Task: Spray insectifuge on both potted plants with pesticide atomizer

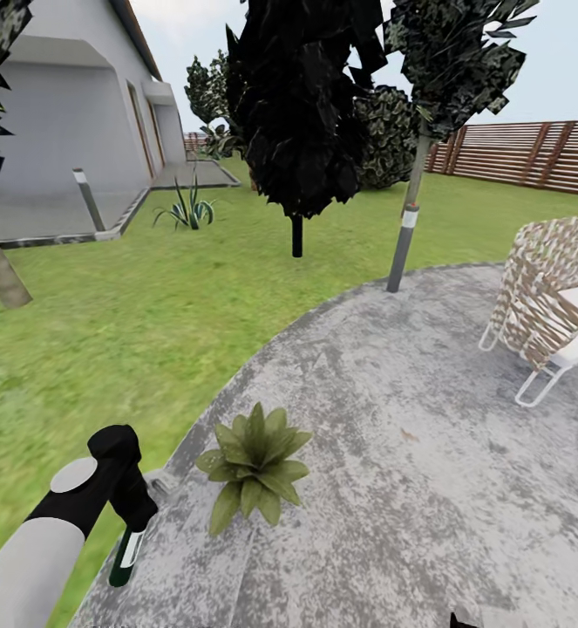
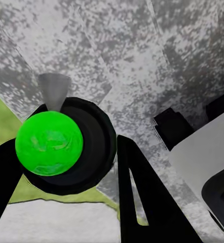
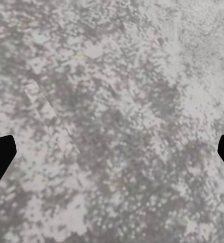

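A round grey mottled paved patio (image 1: 393, 453) is spreading across the lower right of the head view, bordered by a green lawn (image 1: 132, 331) that is running back to a pale grey house (image 1: 62, 113), dark-leaved trees (image 1: 302, 105) and a brown wooden slat fence (image 1: 533, 155); a woven tan lounge chair (image 1: 550, 296) is standing at the patio's right edge. A small low rosette of broad pointed green leaves, one potted plant (image 1: 254, 462), is sitting on the patio near its grass edge, its pot hidden under the leaves. Just left of it, the black left end effector (image 1: 130, 528) is gripping the dark green-black pesticide atomizer (image 1: 126, 558), which is hanging downward; the left wrist view is showing a bright green ball over its dark round body (image 2: 66, 147) between the black fingers (image 2: 142, 197). The right end effector (image 3: 112, 152) is standing wide open over bare paving, only its dark fingertips (image 3: 0, 157) showing at the edges
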`<state>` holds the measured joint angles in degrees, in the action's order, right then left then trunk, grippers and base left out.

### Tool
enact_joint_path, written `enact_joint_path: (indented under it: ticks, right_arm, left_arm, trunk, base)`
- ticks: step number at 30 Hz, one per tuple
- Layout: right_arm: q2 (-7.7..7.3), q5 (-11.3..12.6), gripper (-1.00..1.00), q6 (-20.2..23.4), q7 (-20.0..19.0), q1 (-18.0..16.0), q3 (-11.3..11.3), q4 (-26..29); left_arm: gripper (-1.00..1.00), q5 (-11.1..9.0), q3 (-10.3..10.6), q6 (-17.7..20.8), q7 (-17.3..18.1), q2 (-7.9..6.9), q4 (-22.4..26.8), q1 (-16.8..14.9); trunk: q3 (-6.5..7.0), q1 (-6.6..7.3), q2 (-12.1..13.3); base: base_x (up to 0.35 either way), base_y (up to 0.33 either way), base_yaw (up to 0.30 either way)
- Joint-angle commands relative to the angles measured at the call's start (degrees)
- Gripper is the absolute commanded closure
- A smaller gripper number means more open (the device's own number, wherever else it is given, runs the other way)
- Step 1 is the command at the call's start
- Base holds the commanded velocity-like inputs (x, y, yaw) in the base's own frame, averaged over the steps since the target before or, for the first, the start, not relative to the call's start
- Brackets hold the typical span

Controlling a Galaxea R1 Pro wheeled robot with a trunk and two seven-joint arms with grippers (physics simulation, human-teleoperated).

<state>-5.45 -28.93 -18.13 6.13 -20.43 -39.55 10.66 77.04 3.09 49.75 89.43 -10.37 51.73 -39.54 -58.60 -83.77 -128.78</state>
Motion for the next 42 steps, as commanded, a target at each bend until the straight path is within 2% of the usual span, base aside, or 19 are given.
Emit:
enact_joint_path:
  ticks: [1, 11, 20, 25, 27, 31, 36, 42]
  right_arm:
    - [0.0, -0.6, -1.0, -0.23, 0.2, -0.05, -0.36, -0.11]
    - [-0.01, -0.6, -1.0, -0.24, 0.2, -0.05, -0.36, -0.11]
    - [0.0, -0.6, -1.0, -0.25, 0.2, -0.05, -0.37, -0.11]
    - [-0.01, -0.6, -1.0, -0.24, 0.2, -0.05, -0.39, -0.11]
    - [0.0, -0.6, -1.0, -0.23, 0.2, -0.05, -0.36, -0.11]
    - [0.0, -0.6, -1.0, -0.23, 0.2, -0.05, -0.36, -0.11]
    - [0.0, -0.6, -1.0, -0.23, 0.2, -0.05, -0.42, -0.11]
    - [-0.02, -0.6, -1.0, -0.23, 0.2, -0.05, -0.36, -0.11]
  left_arm:
    - [1.0, 0.48, 0.17, 0.61, 0.58, -0.04, 0.04, -0.05]
    - [1.0, 0.43, 0.32, 0.98, 0.58, -0.01, 0.04, -0.06]
    - [1.0, 0.31, 0.11, 1.06, 0.58, 0.02, 0.04, -0.06]
    - [1.0, 0.04, -0.07, 1.13, 0.58, 0.06, 0.85, -0.1]
    - [1.0, -0.17, -1.71, 1.13, 0.58, 0.81, 0.98, -0.24]
    - [1.0, 0.17, -2.33, 1.06, 0.58, 2.85, 0.93, -0.28]
    - [1.0, 0.39, -2.27, 1.05, 0.58, 3.06, 0.92, -0.18]
    - [1.0, 0.48, -2.23, 1.05, 0.58, 2.59, 0.49, 0.04]
  trunk:
    - [-0.05, 0.01, -0.02]
    - [-0.05, 0.01, -0.02]
    - [-0.05, 0.01, -0.02]
    - [-0.05, 0.01, -0.02]
    - [-0.05, 0.01, -0.02]
    - [-0.05, 0.01, -0.02]
    - [-0.05, 0.01, -0.02]
    - [-0.05, 0.01, -0.02]
  base:
    - [0.028, -0.268, 0.277]
    - [0.011, -0.268, 0.277]
    - [0.216, -0.132, 0.264]
    - [0.05, -0.003, 0.036]
    - [0.003, 0.0, 0.002]
    - [0.176, -0.04, 0.0]
    - [0.137, -0.219, 0.0]
    - [0.008, -0.18, 0.0]
